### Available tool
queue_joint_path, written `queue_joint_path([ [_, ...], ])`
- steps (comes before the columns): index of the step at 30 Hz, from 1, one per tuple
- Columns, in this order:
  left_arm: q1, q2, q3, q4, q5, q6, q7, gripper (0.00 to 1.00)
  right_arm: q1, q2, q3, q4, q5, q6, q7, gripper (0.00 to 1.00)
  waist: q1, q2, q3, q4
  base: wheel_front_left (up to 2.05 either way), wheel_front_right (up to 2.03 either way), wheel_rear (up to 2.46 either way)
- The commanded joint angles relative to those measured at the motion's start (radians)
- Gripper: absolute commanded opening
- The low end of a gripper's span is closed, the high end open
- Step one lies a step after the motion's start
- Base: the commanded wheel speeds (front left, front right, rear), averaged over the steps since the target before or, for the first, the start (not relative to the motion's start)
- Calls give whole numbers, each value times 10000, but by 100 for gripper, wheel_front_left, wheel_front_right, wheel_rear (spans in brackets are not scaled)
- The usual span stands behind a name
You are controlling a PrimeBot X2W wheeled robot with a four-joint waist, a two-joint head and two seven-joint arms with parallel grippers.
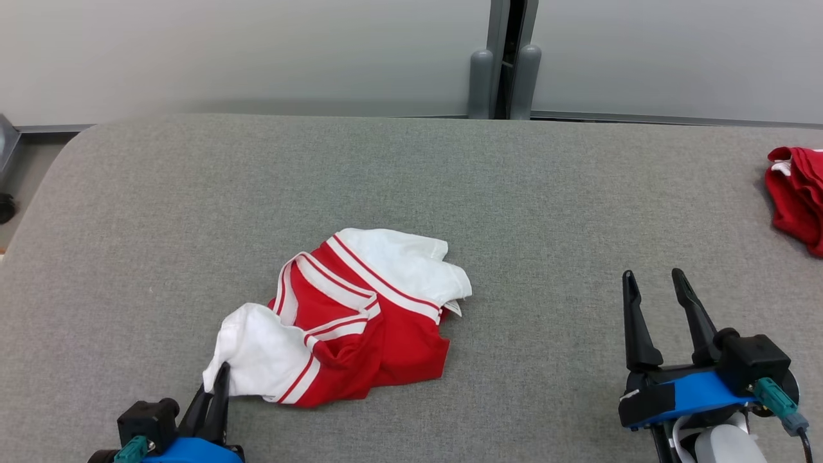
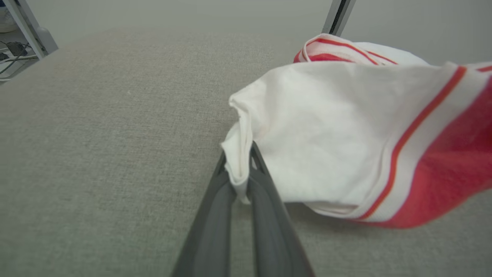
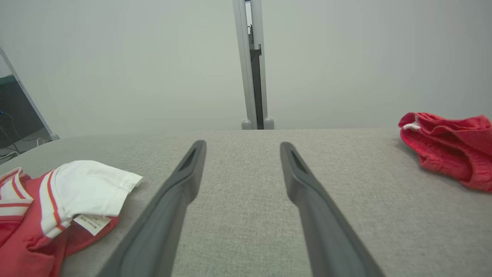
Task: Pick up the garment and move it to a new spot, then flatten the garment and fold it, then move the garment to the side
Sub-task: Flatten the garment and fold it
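Red-and-white garment (image 1: 347,321): crumpled in a heap at the lower middle of the head view, lying on the grey fabric table (image 1: 514,180). One white sleeve (image 1: 257,354) is at its lower left. Another is at its upper right, with a small label (image 1: 453,308) sticking out beside it.
Left gripper (image 1: 217,376): at the lower left of the frame, fingers together and pinched on the hem of the lower-left sleeve. In the left wrist view a fold of white cloth is squeezed between the two dark fingers, and the sleeve beside them looks slightly raised off the table.
Right gripper (image 1: 652,276): at the lower right of the frame, fingers apart, holding nothing. It sits over bare table, well apart from the garment.
Other red cloth (image 1: 797,193): bunched at the right edge of the frame, far from both grippers and untouched.
Step in hand: the pick-up, as I judge it. The grip is made on one sleeve, but the heap is not yet lifted or moved.
Next move calls for: easing the pinching gripper open, then closing it on the cloth again, with the heap left in place. The hold is only on a thin edge of sleeve, so a fresh grip would suit, since the cloth could slip out.
Left to do: flattening, folding, setting aside.
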Motion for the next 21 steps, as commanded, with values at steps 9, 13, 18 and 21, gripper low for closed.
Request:
queue_joint_path([
  [9,-24,263,254,-1602,476,589,-123,100,-28,-9,128,142,94,-4,-48,100,0,0,-116,-107,0,0,0],
  [13,-265,205,122,-2579,851,610,-116,100,58,-26,138,164,98,-4,-50,100,0,0,-188,-307,0,0,0],
  [18,-785,70,-699,-3058,1208,178,386,100,98,-21,155,175,109,-4,-48,100,0,0,-220,-589,0,0,0],
  [21,-958,-19,-1248,-3178,1287,-131,1184,100,90,-16,162,171,124,-4,-48,100,0,0,-209,-769,0,0,0],
])
